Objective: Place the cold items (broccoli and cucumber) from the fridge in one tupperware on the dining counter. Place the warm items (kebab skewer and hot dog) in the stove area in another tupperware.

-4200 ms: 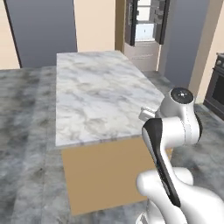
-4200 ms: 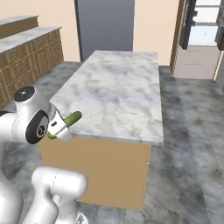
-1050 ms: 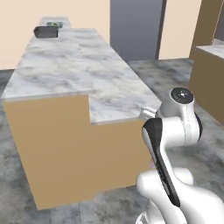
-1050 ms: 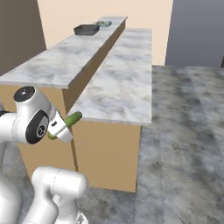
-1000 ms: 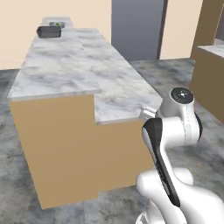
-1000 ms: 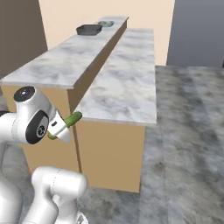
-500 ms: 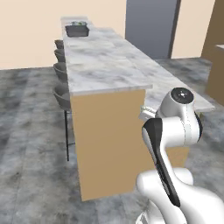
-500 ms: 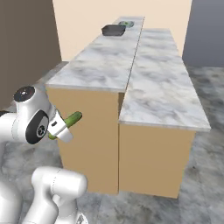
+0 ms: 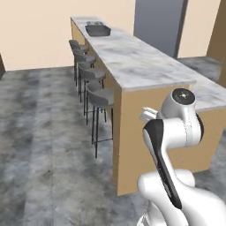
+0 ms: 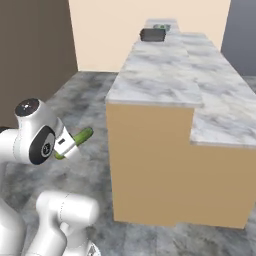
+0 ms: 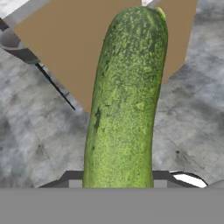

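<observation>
The fingers [image 11: 118, 186] are clamped on the lower end of the cucumber [image 11: 124, 96], which lies crosswise to the hand. In the right base view the cucumber [image 10: 77, 140] sticks out of the tucked hand, tilted slightly upward, low beside the near end of the dining surface [image 10: 165, 75] and below the level of its top.

The relation that matters is between that cucumber and the dark tupperware [image 10: 152, 34], which sits on the dining surface at its far end, well apart from the hand. In the left base view the same tupperware [image 9: 98, 30] lies far up the surface past the row of stools [image 9: 99, 98], with something green showing just behind it, too small to name with confidence.

The judgement is that the carry is under way and the drop is not yet within reach: the base would need to close in along the surface, and the arm would then need to lift the cucumber above the top and turn its long axis to fit inside the container.
</observation>
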You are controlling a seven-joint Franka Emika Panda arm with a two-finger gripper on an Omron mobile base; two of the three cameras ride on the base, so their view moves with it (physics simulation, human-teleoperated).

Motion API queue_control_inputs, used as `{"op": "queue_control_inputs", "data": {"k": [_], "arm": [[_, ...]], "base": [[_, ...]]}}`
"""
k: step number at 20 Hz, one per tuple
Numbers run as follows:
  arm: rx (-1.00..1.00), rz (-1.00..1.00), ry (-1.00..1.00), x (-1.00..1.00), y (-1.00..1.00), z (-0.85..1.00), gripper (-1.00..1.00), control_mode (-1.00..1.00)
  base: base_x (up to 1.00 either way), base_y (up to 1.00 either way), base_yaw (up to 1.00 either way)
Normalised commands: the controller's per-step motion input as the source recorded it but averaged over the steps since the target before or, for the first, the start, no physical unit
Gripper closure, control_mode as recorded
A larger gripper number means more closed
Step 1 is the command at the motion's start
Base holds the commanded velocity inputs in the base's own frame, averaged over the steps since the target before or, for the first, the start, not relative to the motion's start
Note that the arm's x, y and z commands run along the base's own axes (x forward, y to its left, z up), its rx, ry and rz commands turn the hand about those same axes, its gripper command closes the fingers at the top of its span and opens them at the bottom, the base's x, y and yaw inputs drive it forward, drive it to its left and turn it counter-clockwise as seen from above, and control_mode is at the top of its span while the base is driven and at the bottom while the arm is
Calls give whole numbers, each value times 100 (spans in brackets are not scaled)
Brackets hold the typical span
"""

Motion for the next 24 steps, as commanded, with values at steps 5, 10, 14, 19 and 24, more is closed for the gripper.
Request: {"op": "queue_control_inputs", "data": {"k": [5,10,14,19,24], "arm": [[0,0,0,0,0,0,100,100],[0,0,0,0,0,0,100,100],[0,0,0,0,0,0,100,100],[0,0,0,0,0,0,100,100],[0,0,0,0,0,0,100,100]], "base": [[7,100,-37],[32,100,-60],[70,100,-52],[84,100,-45],[80,100,-31]]}}
